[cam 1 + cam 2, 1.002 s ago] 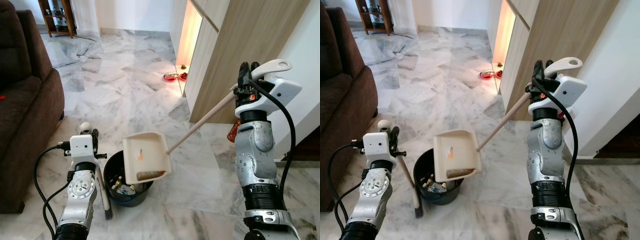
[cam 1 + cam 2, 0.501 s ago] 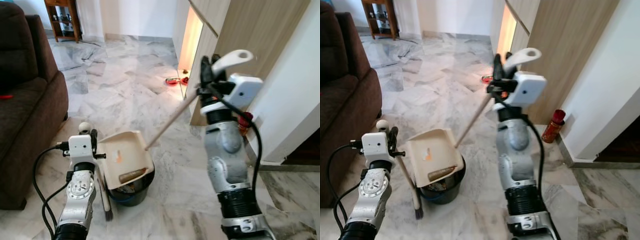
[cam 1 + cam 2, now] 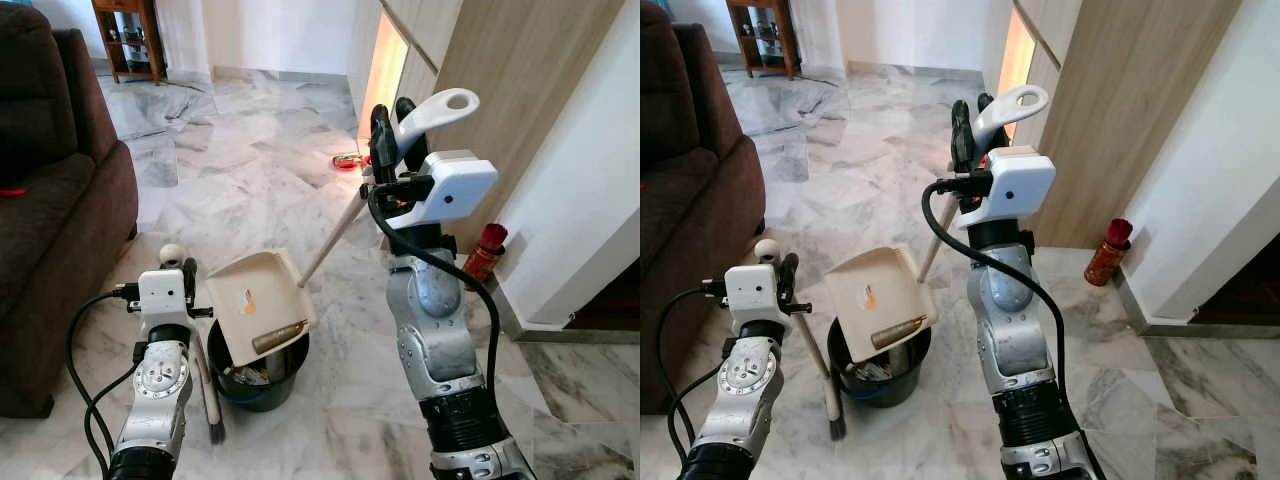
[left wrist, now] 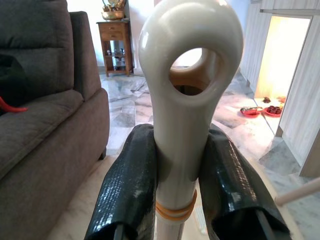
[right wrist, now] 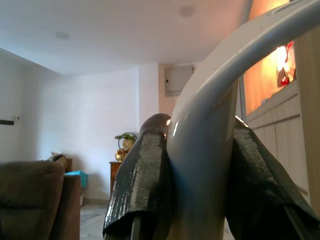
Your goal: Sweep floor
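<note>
Emptying step in hand, judged from the tilt of the pan. Nearest, low on the left: left end effector clamped on the broom handle, both black fingers pressed to its sides below the hanging loop; broom standing upright, bristles on the floor just left of the black bin. Directly above the bin: cream dustpan, tipped with its open lip down and a brown lump of debris resting at that lip, not yet fallen.

Worth steepening the tilt slowly and keeping the lip inside the bin's rim, so nothing spills onto the marble floor. Broom best kept upright, off the pan.

Higher and to the right: right end effector clamped on the dustpan's long handle near its loop.

Brown sofa close on the left, wooden cabinet and a red bottle near right. Open marble beyond, as far as red dishes and a far shelf.
</note>
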Motion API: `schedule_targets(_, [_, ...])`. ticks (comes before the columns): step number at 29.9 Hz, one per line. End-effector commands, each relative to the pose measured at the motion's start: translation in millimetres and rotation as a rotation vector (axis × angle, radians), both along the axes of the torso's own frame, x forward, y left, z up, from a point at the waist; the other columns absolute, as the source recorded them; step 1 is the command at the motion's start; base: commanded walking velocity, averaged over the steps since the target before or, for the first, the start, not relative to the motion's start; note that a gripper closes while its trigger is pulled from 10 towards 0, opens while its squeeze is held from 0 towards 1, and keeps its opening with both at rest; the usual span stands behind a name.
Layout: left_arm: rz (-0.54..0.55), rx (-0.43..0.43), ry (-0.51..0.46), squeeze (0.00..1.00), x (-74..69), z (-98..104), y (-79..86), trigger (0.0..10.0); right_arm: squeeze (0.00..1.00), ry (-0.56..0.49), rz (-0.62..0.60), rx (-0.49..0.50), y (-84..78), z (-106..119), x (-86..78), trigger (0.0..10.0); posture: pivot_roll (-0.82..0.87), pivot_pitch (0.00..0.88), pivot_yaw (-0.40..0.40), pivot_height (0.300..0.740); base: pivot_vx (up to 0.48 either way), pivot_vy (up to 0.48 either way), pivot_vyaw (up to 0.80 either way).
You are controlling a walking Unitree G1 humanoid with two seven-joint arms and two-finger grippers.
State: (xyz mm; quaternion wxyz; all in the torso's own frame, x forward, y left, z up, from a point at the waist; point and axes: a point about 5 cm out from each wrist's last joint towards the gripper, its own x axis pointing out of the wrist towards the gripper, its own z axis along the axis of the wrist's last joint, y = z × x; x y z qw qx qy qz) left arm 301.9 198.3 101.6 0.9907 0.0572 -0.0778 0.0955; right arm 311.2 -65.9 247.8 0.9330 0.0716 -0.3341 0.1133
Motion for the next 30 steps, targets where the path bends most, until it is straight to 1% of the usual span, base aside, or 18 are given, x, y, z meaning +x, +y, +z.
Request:
schedule_targets(1, [-0.036, 0.011, -0.069, 0.0, 3.4, 12, -8.7, 10.0, 0.0, -0.171, -0.014, 0.018, 1.2, 26, -16.1, 10.0, 0.1, 0.0, -0.083, 0.74, 0.0, 0.0, 0.0])
schedule_targets(3, [-0.037, 0.011, -0.068, 0.0, 3.4, 12, -8.9, 10.0, 0.0, -0.213, -0.024, -0.032, 5.3, 28, -20.2, 10.0, 0.1, 0.0, -0.082, 0.74, 0.0, 0.0, 0.0])
schedule_targets(9, [-0.045, 0.012, -0.069, 0.0, 4.3, 13, -10.3, 10.0, 0.0, -0.27, 0.009, -0.126, 22.6, 25, -30.3, 10.0, 0.09, 0.0, -0.08, 0.74, 0.0, 0.0, 0.0])
schedule_targets(13, [-0.047, 0.014, -0.069, 0.0, 4.6, 13, -10.4, 10.0, 0.0, -0.289, 0.027, -0.151, 29.4, 24, -34.9, 10.0, 0.09, 0.0, -0.078, 0.74, 0.0, 0.0, 0.0])
schedule_targets(15, [-0.049, 0.015, -0.069, 0.0, 4.8, 13, -10.5, 10.0, 0.0, -0.321, 0.038, -0.194, 34.9, 23, -38.9, 10.0, 0.1, 0.0, -0.077, 0.74, 0.0, 0.0, 0.0])
schedule_targets(16, [-0.049, 0.015, -0.069, 0.0, 4.8, 13, -10.5, 10.0, 0.0, -0.321, 0.038, -0.194, 34.9, 23, -38.9, 10.0, 0.1, 0.0, -0.077, 0.74, 0.0, 0.0, 0.0])
schedule_targets(17, [-0.05, 0.016, -0.069, 0.0, 4.8, 13, -10.6, 10.0, 0.0, -0.337, 0.044, -0.215, 37.4, 23, -41.1, 10.0, 0.09, 0.0, -0.076, 0.74, 0.0, 0.0, 0.0])
schedule_targets(18, [-0.05, 0.016, -0.069, 0.0, 5.1, 13, -10.6, 10.0, 0.0, -0.364, 0.052, -0.258, 41.3, 22, -43.8, 10.0, 0.09, 0.0, -0.075, 0.74, 0.0, 0.0, 0.0])
schedule_targets(19, [-0.05, 0.016, -0.069, 0.0, 5.1, 13, -10.6, 10.0, 0.0, -0.364, 0.052, -0.258, 41.3, 22, -43.8, 10.0, 0.09, 0.0, -0.075, 0.74, 0.0, 0.0, 0.0])
schedule_targets(20, [-0.051, 0.015, -0.07, 0.0, 5.3, 13, -11.0, 10.0, 0.0, -0.394, 0.07, -0.315, 46.5, 21, -47.1, 10.0, 0.09, 0.0, -0.076, 0.74, 0.0, 0.0, 0.0])
schedule_targets(24, [-0.053, 0.014, -0.07, 0.0, 5.6, 13, -11.2, 10.0, 0.0, -0.388, 0.093, -0.316, 51.2, 18, -49.4, 10.0, 0.09, 0.0, -0.077, 0.74, 0.0, 0.0, 0.0])
schedule_targets(30, [-0.052, 0.014, -0.071, 0.0, 5.6, 13, -11.3, 10.0, 0.0, -0.37, 0.1, -0.304, 51.7, 17, -48.4, 10.0, 0.09, 0.0, -0.078, 0.74, 0.0, 0.0, 0.0])
